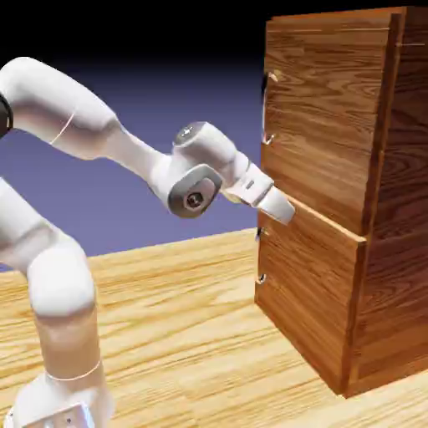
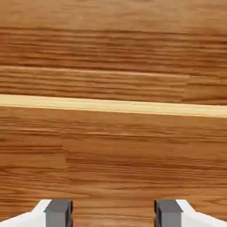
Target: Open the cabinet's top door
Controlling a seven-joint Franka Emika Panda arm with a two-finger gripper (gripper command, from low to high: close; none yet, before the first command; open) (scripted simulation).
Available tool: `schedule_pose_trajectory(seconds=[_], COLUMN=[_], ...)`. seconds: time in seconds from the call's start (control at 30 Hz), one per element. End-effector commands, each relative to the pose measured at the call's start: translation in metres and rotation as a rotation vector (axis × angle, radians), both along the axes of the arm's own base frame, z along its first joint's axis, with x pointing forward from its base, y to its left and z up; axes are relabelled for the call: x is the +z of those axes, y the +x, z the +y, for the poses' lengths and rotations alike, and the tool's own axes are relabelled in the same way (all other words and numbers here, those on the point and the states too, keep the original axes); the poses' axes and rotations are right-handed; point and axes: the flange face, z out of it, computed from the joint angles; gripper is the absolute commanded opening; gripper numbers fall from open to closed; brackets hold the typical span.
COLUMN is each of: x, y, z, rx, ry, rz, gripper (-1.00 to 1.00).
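The cabinet (image 1: 397,251) stands at the right of the exterior view, in reddish-brown wood. Its top door (image 1: 326,125) is the larger upper panel, and a vertical silver handle (image 1: 267,109) sits near the door's left edge. My gripper (image 1: 282,209) is well below that handle, right up against the front at the seam between the two panels. In the hand view wood grain fills the picture, crossed by a pale seam line (image 2: 113,105). The gripper (image 2: 113,213) is open: both grey fingertips (image 2: 58,213) stand apart with only wood behind them.
The shorter lower panel (image 1: 305,288) has its own small handle (image 1: 261,255) just under my hand. The wooden table (image 1: 184,334) stretches left of the cabinet, and the arm's base rises at the lower left.
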Motion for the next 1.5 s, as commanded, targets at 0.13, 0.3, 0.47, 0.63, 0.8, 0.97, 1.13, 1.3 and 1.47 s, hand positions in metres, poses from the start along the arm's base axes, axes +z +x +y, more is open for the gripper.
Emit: schedule_pose_trajectory(seconds=[0.13,0.3,0.47,0.63,0.8,0.97,1.13,1.3,1.47], x=[0.043,0.081,0.112,0.137,0.152,0.159,0.156,0.143,0.121], y=[-0.008,-0.021,-0.035,-0.048,-0.059,-0.065,-0.065,-0.058,-0.043], z=[-0.004,-0.002,0.007,0.022,0.043,0.068,0.096,0.125,0.151], rx=[-0.246,-0.454,-0.625,-0.759,-0.858,-0.929,-0.979,-1.016,-1.052], ry=[0.279,0.571,0.874,1.186,1.501,1.816,2.126,2.426,2.713], rz=[-0.101,-0.201,-0.291,-0.362,-0.407,-0.418,-0.39,-0.319,-0.207], gripper=[0.0,0.0,0.0,0.0,0.0,0.0,0.0,0.0,0.0])
